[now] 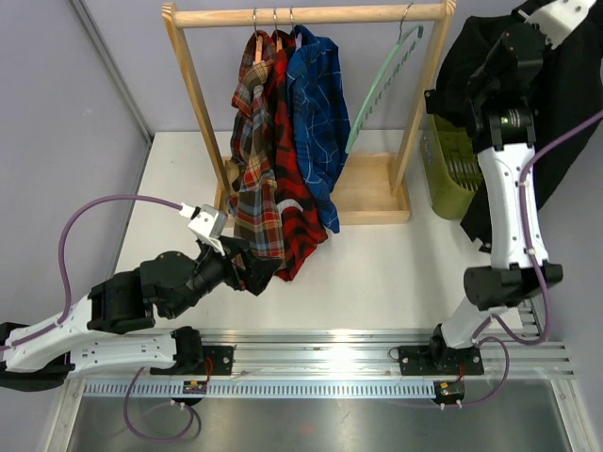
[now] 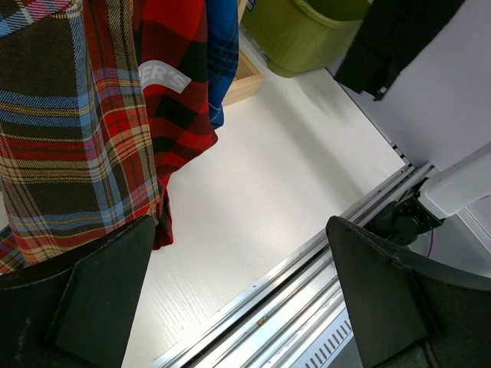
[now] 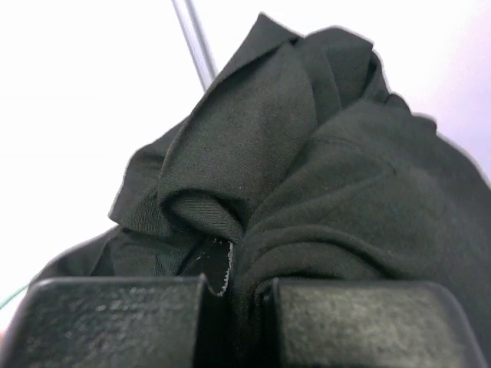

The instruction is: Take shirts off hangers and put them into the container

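We are on the first shirt: our right pincer (image 3: 234, 307) is clamped shut on the black shirt (image 1: 575, 113), which hangs close by the container (image 1: 450, 165) but is not yet in it. Next, we judge, it must come over the bin's mouth and be let go. Our left pincer (image 2: 238, 284) gapes empty by the brown plaid shirt (image 1: 252, 179). From above, cloth buries the right pincer, and arm and shirt hide much of the container.
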### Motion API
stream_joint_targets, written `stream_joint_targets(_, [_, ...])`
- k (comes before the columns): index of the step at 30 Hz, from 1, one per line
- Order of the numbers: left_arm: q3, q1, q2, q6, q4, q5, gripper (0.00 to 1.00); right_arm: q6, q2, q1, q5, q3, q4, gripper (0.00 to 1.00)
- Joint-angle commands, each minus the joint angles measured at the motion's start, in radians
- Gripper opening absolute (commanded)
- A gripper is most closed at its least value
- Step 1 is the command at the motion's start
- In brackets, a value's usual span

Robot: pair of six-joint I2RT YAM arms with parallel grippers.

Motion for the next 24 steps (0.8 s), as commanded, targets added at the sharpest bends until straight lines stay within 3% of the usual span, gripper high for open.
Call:
stream_joint_targets(1, [0.008,-0.004,-0.004,0.007,0.060,0.007,0.99,-0.026,0.131,-0.057,-0.159,0.240,0.050,0.00])
stream_joint_targets(7, [0.014,-0.003,0.029,0.017,0.069,-0.016,0.99,-0.101,0.352,-0.075,-0.286,0.645,0.135,0.00])
stream_joint_targets(14, [0.008,-0.001,0.086,0.013,0.100,-0.001,0.99,-0.106,0.345,-0.123,-0.293,0.511,0.362,0.00])
stream_joint_targets(17, [0.006,-0.001,0.100,-0.001,0.103,0.002,0.99,-0.073,0.360,-0.199,-0.296,0.413,0.471,0.00])
stream_joint_targets(24, [0.017,0.005,0.111,-0.019,0.107,-0.007,0.99,0.126,0.630,-0.315,-0.381,0.587,0.335,0.00])
